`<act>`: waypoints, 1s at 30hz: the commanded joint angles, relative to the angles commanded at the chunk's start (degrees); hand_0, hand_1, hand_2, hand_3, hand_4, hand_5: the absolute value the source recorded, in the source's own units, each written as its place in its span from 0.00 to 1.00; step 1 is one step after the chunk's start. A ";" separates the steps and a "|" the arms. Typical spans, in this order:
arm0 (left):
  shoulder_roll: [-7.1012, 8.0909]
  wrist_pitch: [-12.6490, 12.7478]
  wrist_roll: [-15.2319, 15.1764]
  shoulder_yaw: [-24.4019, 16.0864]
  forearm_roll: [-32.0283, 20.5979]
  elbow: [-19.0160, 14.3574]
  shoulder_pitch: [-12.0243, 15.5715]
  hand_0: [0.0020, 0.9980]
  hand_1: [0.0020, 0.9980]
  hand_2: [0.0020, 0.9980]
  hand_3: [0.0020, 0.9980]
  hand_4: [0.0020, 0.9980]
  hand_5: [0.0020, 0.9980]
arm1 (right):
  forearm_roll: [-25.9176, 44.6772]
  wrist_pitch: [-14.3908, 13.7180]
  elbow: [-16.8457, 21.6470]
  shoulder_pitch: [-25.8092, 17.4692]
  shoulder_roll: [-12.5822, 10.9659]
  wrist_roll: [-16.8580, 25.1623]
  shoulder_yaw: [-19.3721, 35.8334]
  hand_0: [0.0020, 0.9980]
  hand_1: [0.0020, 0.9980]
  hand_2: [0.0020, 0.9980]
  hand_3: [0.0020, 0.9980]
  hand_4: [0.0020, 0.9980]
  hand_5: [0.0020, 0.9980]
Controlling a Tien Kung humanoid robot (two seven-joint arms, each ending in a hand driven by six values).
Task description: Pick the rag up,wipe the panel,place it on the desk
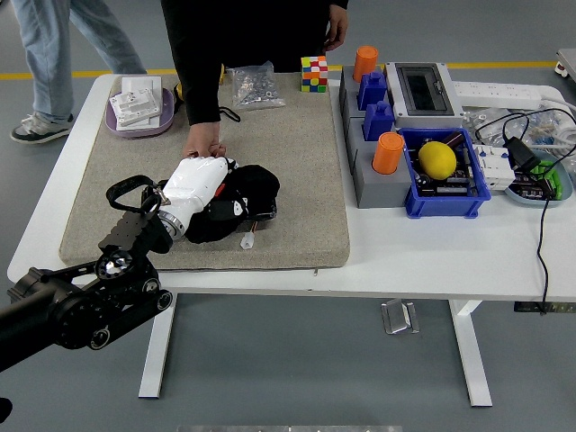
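Note:
My left hand (211, 193), white-shelled on a black arm, is shut on a black rag (247, 191) and presses it onto a dark panel (266, 214) that lies on the grey felt mat (297, 162). The rag covers most of the panel; only its right edge and a small clear piece (248, 241) at the front show. A person stands at the far side; one hand (204, 144) rests on the mat, touching the back of my left hand. My right arm is out of view.
On the mat's far edge are a bag of metal parts (254, 85) and a colour cube (314, 74). A purple tray (139, 103) sits at the far left. Grey and blue blocks with orange cylinders (388, 153), a blue bin with a yellow ball (438, 160) and cables lie right.

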 joint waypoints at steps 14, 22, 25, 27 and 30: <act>1.84 -0.30 0.37 -1.77 0.93 2.05 0.83 0.21 0.12 0.46 0.39 0.30 0.00 | 0.00 -0.10 0.00 -0.16 0.16 0.22 0.39 0.72 0.65 0.68 0.58 0.97 0.56; 2.59 -0.19 0.32 -2.84 0.81 3.45 1.66 0.21 0.12 0.46 0.39 0.30 0.00 | -0.07 -0.20 0.00 -0.20 0.38 0.38 0.63 0.72 0.65 0.68 0.58 0.97 0.56; 3.03 -0.18 0.22 -3.93 1.04 3.80 2.15 0.21 0.12 0.46 0.39 0.30 0.00 | -0.24 -0.22 0.00 -0.23 0.40 0.33 0.86 0.72 0.65 0.68 0.58 0.97 0.56; 3.26 -0.13 0.15 -4.98 1.25 4.15 2.49 0.21 0.12 0.46 0.39 0.30 0.00 | -0.18 -0.22 0.00 -0.31 0.42 0.38 0.94 0.72 0.65 0.68 0.58 0.97 0.56; 3.62 -0.06 0.06 -6.32 1.57 4.54 2.92 0.21 0.12 0.46 0.39 0.30 0.00 | -0.13 -0.23 0.00 -0.38 0.44 0.42 1.05 0.72 0.65 0.68 0.58 0.97 0.56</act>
